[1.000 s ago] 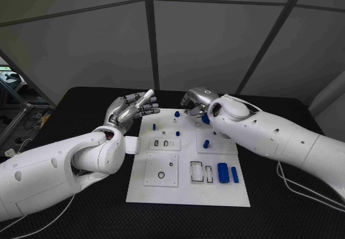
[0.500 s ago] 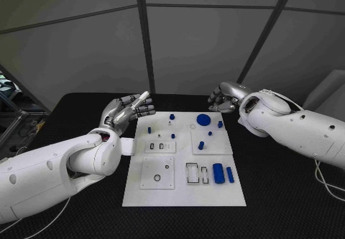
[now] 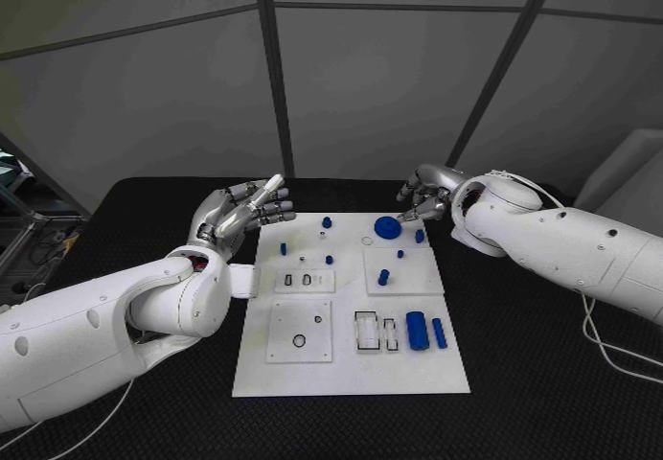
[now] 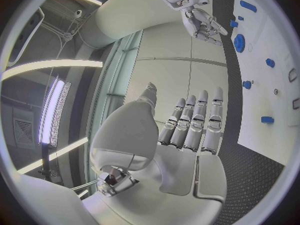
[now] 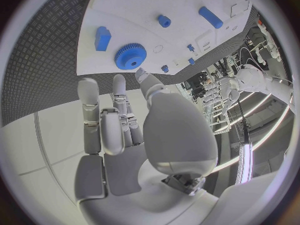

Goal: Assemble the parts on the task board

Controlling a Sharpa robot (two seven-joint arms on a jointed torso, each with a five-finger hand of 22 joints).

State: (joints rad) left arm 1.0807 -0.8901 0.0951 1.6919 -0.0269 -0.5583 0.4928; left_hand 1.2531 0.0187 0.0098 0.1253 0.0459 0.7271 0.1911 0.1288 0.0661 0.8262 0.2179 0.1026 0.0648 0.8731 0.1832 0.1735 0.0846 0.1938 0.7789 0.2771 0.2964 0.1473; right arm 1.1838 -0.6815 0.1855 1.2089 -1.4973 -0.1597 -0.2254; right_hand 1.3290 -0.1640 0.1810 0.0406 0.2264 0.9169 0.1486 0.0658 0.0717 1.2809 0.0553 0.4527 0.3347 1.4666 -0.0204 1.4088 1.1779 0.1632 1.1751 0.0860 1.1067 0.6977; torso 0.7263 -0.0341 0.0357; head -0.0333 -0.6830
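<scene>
Change: since the earlier frames the right hand (image 3: 424, 196) has swung off the board's far edge and back toward it, leaving the blue gear uncovered; the left hand barely shifted.
Left hand (image 3: 249, 213): raised beside the task board's (image 3: 346, 369) far-left corner, fingers straight and apart, holding nothing.
Task board: white plate mid-table, carrying small blue pegs and two blue cylinders (image 3: 425, 332) near its right edge.
Blue gear (image 3: 388, 227): lies flat near the board's far edge, right of centre.
Right hand: just beyond the gear, fingers loosely spread, empty.
Key relation: the gear lies just toward the robot from the right fingertips (image 5: 142, 75); right hand far nearer than left.
View difference: the right wrist view shows the gear's teeth (image 5: 130, 56); the head view shows them less sharply.
</scene>
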